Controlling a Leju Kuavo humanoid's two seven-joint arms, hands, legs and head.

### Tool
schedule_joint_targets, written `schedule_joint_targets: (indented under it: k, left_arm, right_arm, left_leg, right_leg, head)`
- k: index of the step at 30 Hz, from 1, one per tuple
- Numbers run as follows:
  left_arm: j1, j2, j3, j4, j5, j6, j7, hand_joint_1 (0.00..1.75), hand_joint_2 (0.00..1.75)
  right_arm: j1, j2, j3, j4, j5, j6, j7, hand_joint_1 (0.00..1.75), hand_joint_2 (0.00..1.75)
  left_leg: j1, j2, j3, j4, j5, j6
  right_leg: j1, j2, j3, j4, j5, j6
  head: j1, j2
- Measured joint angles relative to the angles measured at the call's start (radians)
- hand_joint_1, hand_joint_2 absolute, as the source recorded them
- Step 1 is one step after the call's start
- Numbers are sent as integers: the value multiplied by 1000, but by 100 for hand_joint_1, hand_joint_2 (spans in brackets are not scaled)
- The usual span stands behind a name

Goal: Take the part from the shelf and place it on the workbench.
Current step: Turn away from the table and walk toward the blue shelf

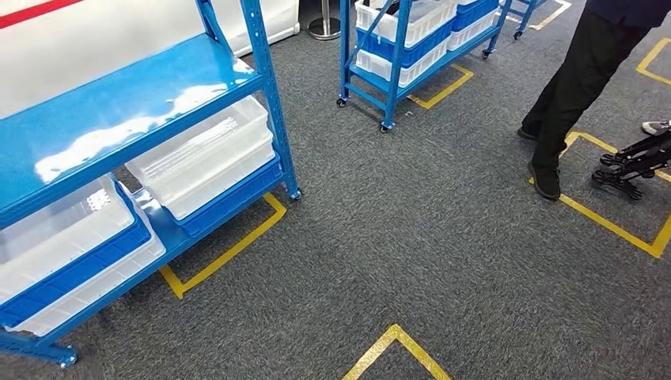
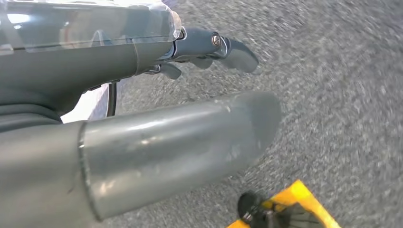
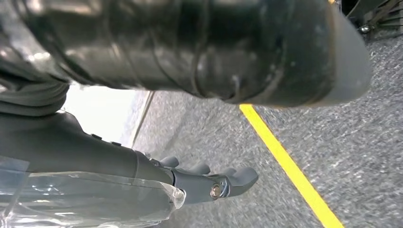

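Observation:
A blue metal shelf [image 1: 269, 87] stands at the left in the head view, with a bare glossy top board [image 1: 119, 103]. On its lower level sit white translucent bins [image 1: 202, 154] stacked on blue trays [image 1: 79, 269]; what lies inside them is too faint to tell. My left hand [image 2: 119, 66] hangs over the grey carpet with its thumb and fingers [image 2: 228, 47] apart and holds nothing. My right hand [image 3: 71, 147] also hangs over the carpet, fingers [image 3: 223, 183] stretched out, holding nothing.
A second blue wheeled shelf [image 1: 396, 55] with bins stands at the back. A person in dark trousers [image 1: 574, 87] stands at the right beside a black folded frame [image 1: 637, 162]. Yellow tape lines [image 1: 225, 253] mark squares on the grey carpet [image 1: 419, 229].

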Motion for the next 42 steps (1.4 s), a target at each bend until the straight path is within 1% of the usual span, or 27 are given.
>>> schedule_joint_targets:
  k: [1,2,3,4,6,8,10,11,12,14,16,18,21,22,23,26,27,29,30,31,33,35,36,37,38,40,42]
  left_arm:
    - [-2,0,0,0,-2,1,-1,0,0]
    - [-4,-1,0,0,-4,2,-1,0,0]
    - [-3,-2,0,0,-6,3,-2,0,0]
    - [-1,-4,-1,0,-7,4,-2,0,0]
    - [1,-6,-1,0,-9,7,-2,0,0]
    - [-1,-7,-1,0,-10,11,-5,0,0]
    - [-2,-8,-2,0,-11,15,-7,0,0]
    - [-1,-9,-2,0,-12,16,-8,0,0]
    - [1,-11,-2,0,-13,17,-8,0,0]
    - [1,-14,-2,0,-13,19,-9,0,0]
    - [-1,-18,-2,0,-13,21,-9,0,0]
    - [-3,-19,-2,0,-13,22,-10,0,0]
    - [-3,-19,-2,0,-13,23,-10,0,0]
    - [-3,-19,-2,0,-13,23,-10,0,0]
    - [-2,-20,-2,0,-13,23,-10,0,0]
    - [0,-22,-2,0,-14,24,-12,0,0]
    - [1,-23,-2,0,-14,24,-13,0,0]
    - [3,-22,-2,0,-14,26,-13,0,0]
    - [5,-22,-2,0,-15,26,-13,0,0]
    - [5,-22,-2,-1,-15,27,-13,0,0]
    - [2,-23,-2,-1,-15,28,-13,0,0]
    - [0,-23,-2,-1,-15,29,-13,0,0]
    - [2,-22,-2,-1,-13,30,-13,0,0]
    - [4,-22,-1,-1,-6,32,-15,0,0]
    - [5,-22,1,-1,8,35,-17,0,0]
    - [2,-27,21,-2,64,45,-26,0,0]
    - [-4,-36,50,-6,113,57,-32,0,0]
  right_arm:
    - [2,-1,0,0,0,1,0,0,0]
    - [4,-1,0,0,0,4,0,0,0]
    - [5,-2,0,0,0,6,0,0,0]
    - [5,-3,0,0,0,10,-1,0,0]
    - [4,-5,0,0,3,15,-3,0,0]
    - [5,-6,0,0,7,18,-6,0,0]
    - [4,-7,0,0,11,22,-9,0,0]
    - [1,-8,0,0,12,25,-11,0,0]
    - [0,-10,0,0,14,27,-13,0,0]
    - [0,-12,0,-1,16,31,-17,0,0]
    - [4,-14,0,0,18,32,-18,0,0]
    - [7,-15,0,0,18,32,-18,0,0]
    - [8,-16,0,0,19,32,-18,0,0]
    - [8,-16,0,0,20,32,-19,0,0]
    - [9,-17,0,0,21,33,-20,0,0]
    - [11,-18,0,0,27,34,-23,0,0]
    - [10,-18,0,0,27,35,-24,0,0]
    - [6,-18,-1,0,27,35,-26,0,0]
    - [6,-17,-1,0,28,35,-26,0,0]
    - [7,-17,-1,0,28,35,-26,0,0]
    - [11,-16,-2,0,28,36,-26,0,0]
    - [14,-16,-2,0,28,37,-26,0,0]
    - [14,-16,-2,0,28,38,-26,0,0]
    - [13,-16,-2,0,28,38,-25,0,0]
    - [13,-16,-2,0,27,39,-25,0,0]
    - [12,-13,-6,0,21,38,-21,0,0]
    - [10,-9,-11,0,14,33,-17,0,0]
  left_leg:
    - [0,25,-35,68,-32,-4]
    - [2,35,-69,132,-56,-7]
    - [4,39,-91,171,-63,-9]
    - [5,42,-92,171,-49,-10]
    - [5,61,-38,62,20,-7]
    - [-3,106,23,-60,64,5]
    - [-11,122,38,-96,65,21]
    - [-12,109,38,-100,66,28]
    - [-10,98,42,-105,68,35]
    - [-5,74,52,-117,75,49]
    - [-3,53,55,-120,78,59]
    - [-5,40,55,-120,78,63]
    - [-6,31,56,-119,77,64]
    - [-7,22,57,-119,77,65]
    - [-7,7,59,-117,75,65]
    - [-6,-57,59,-101,61,52]
    - [-4,-74,55,-97,57,44]
    - [1,-94,51,-99,58,29]
    - [1,-84,49,-95,54,23]
    - [0,-60,41,-76,41,17]
    - [0,5,-8,20,-10,7]
    - [5,33,-72,134,-53,-3]
    - [8,38,-88,158,-51,-8]
    - [11,42,-84,145,-31,-11]
    - [13,50,-61,98,4,-13]
    - [12,88,4,-33,65,-10]
    - [6,111,35,-95,80,3]
  right_leg:
    - [2,-15,1,-1,-2,-3]
    - [3,-31,1,-1,-4,-4]
    - [4,-46,3,-1,-7,-4]
    - [4,-60,5,-1,-9,-3]
    - [4,-86,15,-1,-17,1]
    - [8,-108,25,-1,-25,10]
    - [12,-126,33,-3,-31,20]
    - [12,-136,38,-6,-32,26]
    - [10,-132,44,-6,-36,32]
    - [7,-82,36,29,-65,41]
    - [5,-26,-15,134,-123,42]
    - [5,-14,-58,215,-160,42]
    - [5,-13,-81,253,-169,42]
    - [5,-13,-93,268,-164,42]
    - [5,-12,-97,260,-141,41]
    - [3,56,-37,68,-15,27]
    - [5,75,-19,21,4,22]
    - [5,60,-13,11,5,15]
    - [2,48,-6,1,6,10]
    - [-1,32,1,-8,8,5]
    - [-1,0,11,-19,8,-3]
    - [0,-33,15,-19,2,-6]
    - [-1,-48,17,-18,-1,-5]
    - [-2,-61,20,-17,-5,-2]
    - [-3,-74,25,-15,-10,1]
    - [-2,-97,35,-11,-22,11]
    - [2,-115,43,-9,-30,23]
  head:
    - [0,0]
    - [0,0]
    - [0,0]
    - [0,0]
    - [0,0]
    - [0,0]
    - [0,0]
    - [0,0]
    - [0,0]
    - [0,0]
    - [1,0]
    - [1,0]
    - [1,0]
    - [1,0]
    - [1,0]
    - [1,0]
    - [0,0]
    - [1,0]
    - [0,0]
    - [-1,0]
    - [-5,0]
    - [-7,0]
    - [-7,0]
    - [-7,0]
    - [-7,0]
    - [-7,0]
    - [-7,0]
